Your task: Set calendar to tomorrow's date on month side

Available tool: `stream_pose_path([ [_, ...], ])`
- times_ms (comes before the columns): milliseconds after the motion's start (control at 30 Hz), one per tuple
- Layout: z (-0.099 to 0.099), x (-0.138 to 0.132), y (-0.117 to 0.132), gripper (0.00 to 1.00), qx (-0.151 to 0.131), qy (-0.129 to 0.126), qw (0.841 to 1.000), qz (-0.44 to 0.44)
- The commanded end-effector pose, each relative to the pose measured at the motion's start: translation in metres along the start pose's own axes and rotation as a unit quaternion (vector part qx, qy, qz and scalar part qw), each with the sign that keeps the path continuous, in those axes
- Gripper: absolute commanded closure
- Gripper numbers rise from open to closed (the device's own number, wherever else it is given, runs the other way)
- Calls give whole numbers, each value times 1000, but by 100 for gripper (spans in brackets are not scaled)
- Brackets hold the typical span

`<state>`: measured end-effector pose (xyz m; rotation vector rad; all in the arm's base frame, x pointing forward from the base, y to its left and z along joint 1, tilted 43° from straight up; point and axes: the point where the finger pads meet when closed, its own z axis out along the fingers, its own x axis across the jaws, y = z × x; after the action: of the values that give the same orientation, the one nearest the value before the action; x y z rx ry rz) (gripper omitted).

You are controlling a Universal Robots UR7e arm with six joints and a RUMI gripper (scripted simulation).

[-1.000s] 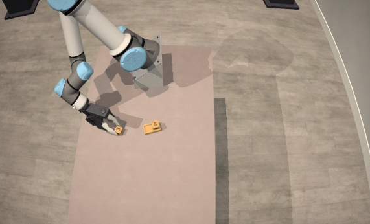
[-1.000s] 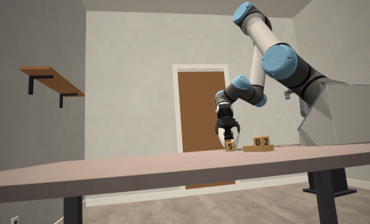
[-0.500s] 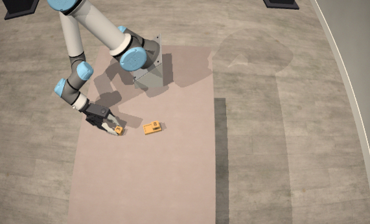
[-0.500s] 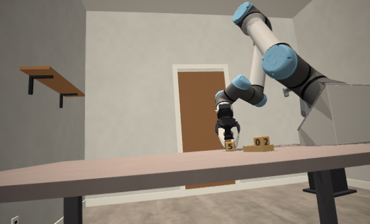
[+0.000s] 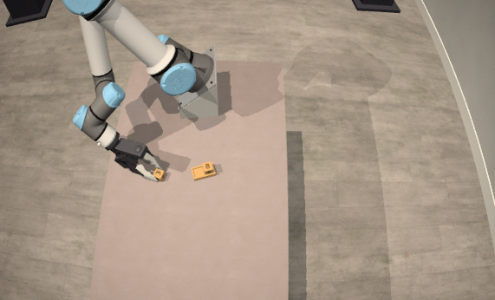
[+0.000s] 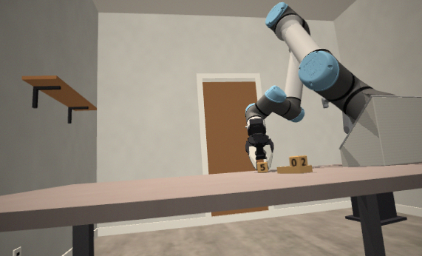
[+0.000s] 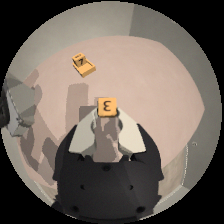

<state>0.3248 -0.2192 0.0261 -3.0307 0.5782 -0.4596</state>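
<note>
My gripper point(image 5: 156, 174) point(image 6: 261, 161) point(image 7: 107, 107) is shut on an orange number cube point(image 5: 159, 174) point(image 6: 262, 167) point(image 7: 107, 106) and holds it at or just above the table top, to the left of the tray. The cube shows a 3 on top and a 5 towards the exterior camera. The orange calendar tray point(image 5: 198, 174) point(image 6: 284, 170) point(image 7: 89, 68) lies on the table a short way from the gripper. A second cube point(image 5: 208, 166) point(image 6: 298, 161) point(image 7: 79, 61) sits in one end of it, with an 8 on top and 0 and 2 on its sides. The tray's other slot is empty.
The pinkish table point(image 5: 198, 243) point(image 6: 150, 196) bears the arm's grey base block point(image 5: 202, 106) point(image 6: 390, 129) at its far end. A wall shelf point(image 6: 58, 92) and a brown door point(image 6: 224, 122) stand behind the table.
</note>
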Motion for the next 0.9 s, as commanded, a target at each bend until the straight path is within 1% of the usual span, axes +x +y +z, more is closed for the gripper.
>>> stream_pose_path([
  [0, 0, 0, 0, 85, 0, 0, 1000, 0],
  [33, 0, 0, 0, 82, 0, 0, 1000, 0],
  [100, 0, 0, 0, 82, 0, 0, 1000, 0],
  [133, 0, 0, 0, 78, 0, 0, 1000, 0],
  [267, 0, 0, 0, 78, 0, 0, 1000, 0],
  [300, 0, 0, 0, 74, 0, 0, 1000, 0],
  [367, 0, 0, 0, 74, 0, 0, 1000, 0],
  [400, 0, 0, 0, 71, 0, 0, 1000, 0],
  [467, 0, 0, 0, 71, 0, 0, 1000, 0],
  [500, 0, 0, 0, 58, 0, 0, 1000, 0],
  [867, 0, 0, 0, 58, 0, 0, 1000, 0],
])
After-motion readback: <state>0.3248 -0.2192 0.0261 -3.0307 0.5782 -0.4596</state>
